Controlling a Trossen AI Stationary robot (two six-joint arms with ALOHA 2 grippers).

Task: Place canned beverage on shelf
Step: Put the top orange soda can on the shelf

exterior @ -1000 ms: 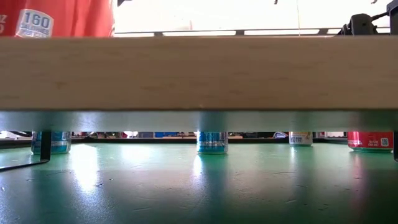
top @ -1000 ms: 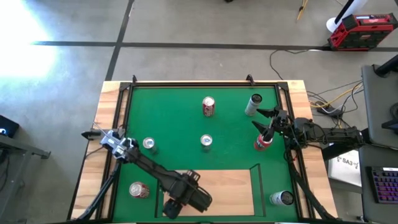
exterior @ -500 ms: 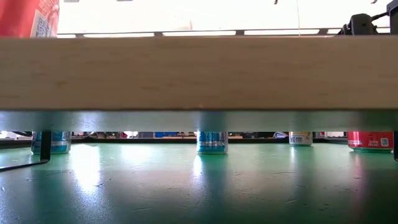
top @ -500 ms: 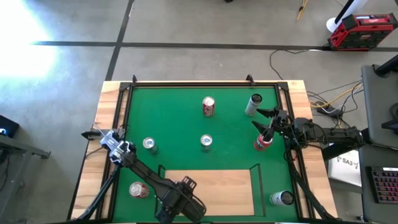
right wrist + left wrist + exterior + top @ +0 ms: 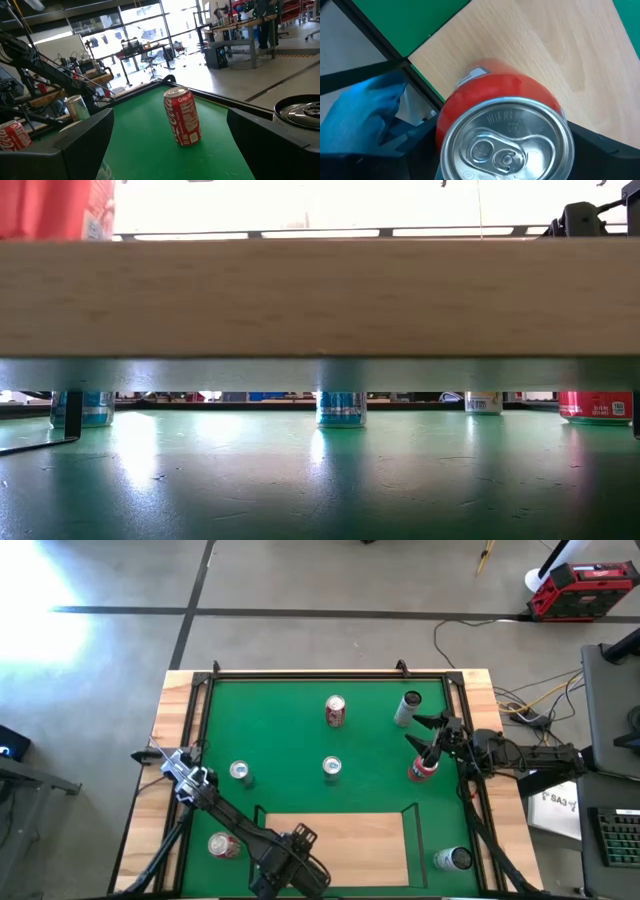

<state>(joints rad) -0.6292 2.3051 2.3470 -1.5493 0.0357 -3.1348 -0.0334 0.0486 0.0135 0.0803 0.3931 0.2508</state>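
Right, green mat [image 5: 300,730] is filling the centre of the high view, with the shelf [image 5: 340,845] sitting as a pale board along its lower edge. Left arm is reaching diagonally down to the lower centre-left of the frame; the left gripper [image 5: 290,870] is hanging over the shelf's lower left corner, jaws closed partway round an upright red can [image 5: 502,132]. Wrist view is showing the can top-on, wood directly beneath it, black rail [image 5: 422,87] close by. Low view is only catching the can's red side [image 5: 55,208] at upper left, above the board's front edge; can't tell if its base is touching yet.

Right gripper [image 5: 428,740] is parked at the right of the mat, jaws wide and empty, near another red can [image 5: 422,769]. Other cans are standing loose around the mat.

My read: this is the set-down step. Doing it well means keeping the can vertical, lowering straight until the base is bearing fully on wood, staying clear of the rail, then opening gently so it isn't tipping.
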